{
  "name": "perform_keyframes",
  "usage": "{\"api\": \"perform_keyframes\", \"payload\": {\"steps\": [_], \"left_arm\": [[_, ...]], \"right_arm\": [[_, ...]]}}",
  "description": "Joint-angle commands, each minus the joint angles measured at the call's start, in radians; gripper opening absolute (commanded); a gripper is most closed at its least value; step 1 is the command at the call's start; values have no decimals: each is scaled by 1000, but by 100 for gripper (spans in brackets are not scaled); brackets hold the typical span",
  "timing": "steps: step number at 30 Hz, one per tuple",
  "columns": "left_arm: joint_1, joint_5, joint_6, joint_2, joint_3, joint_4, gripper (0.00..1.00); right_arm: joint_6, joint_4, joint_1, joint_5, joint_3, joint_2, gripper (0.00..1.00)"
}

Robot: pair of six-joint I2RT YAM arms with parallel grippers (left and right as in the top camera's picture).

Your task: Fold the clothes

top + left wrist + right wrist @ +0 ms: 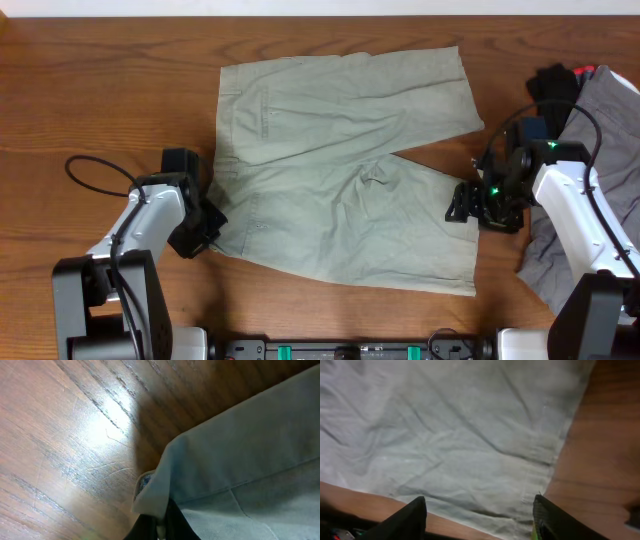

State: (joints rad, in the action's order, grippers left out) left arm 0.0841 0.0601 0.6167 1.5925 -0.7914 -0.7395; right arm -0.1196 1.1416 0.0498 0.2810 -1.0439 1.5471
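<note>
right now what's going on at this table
Two robot arms are starting to fold a pair of khaki-green shorts, which lie spread flat on the wooden table. The left gripper appears to pinch the waistband corner, lifting it slightly. The right gripper sits open at the hem of the near leg, not gripping yet.

A corner of pale khaki-green shorts [240, 455] fills the right side. Its curled edge is lifted off the glossy wooden table [65, 435] and pinched in the dark claw [158, 525] at the near edge.
</note>
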Motion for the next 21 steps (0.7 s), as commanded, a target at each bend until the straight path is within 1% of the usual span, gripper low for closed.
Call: {"api": "perform_keyframes", "payload": {"steps": [1, 6, 9, 11, 14, 18, 21], "left_arm": [[5, -18, -21, -16, -4, -11, 6], [5, -19, -40, -16, -4, -11, 6], [5, -19, -40, -16, -4, -8, 6], [5, -19, -40, -16, -4, -6, 6], [5, -19, -40, -16, -4, -6, 6], [5, -19, -40, -16, -4, -6, 7], [5, -19, -40, -16, -4, -5, 6]], "right_arm": [[-8, 24, 17, -19, 4, 0, 70], [-68, 71, 13, -3, 64, 0, 69], [-79, 65, 4, 76, 151, 0, 66], [-104, 61, 1, 82, 201, 0, 65], [-166, 20, 1, 87, 282, 0, 63], [-250, -36, 1, 86, 338, 0, 63], [-295, -87, 2, 79, 368, 0, 59]]}}
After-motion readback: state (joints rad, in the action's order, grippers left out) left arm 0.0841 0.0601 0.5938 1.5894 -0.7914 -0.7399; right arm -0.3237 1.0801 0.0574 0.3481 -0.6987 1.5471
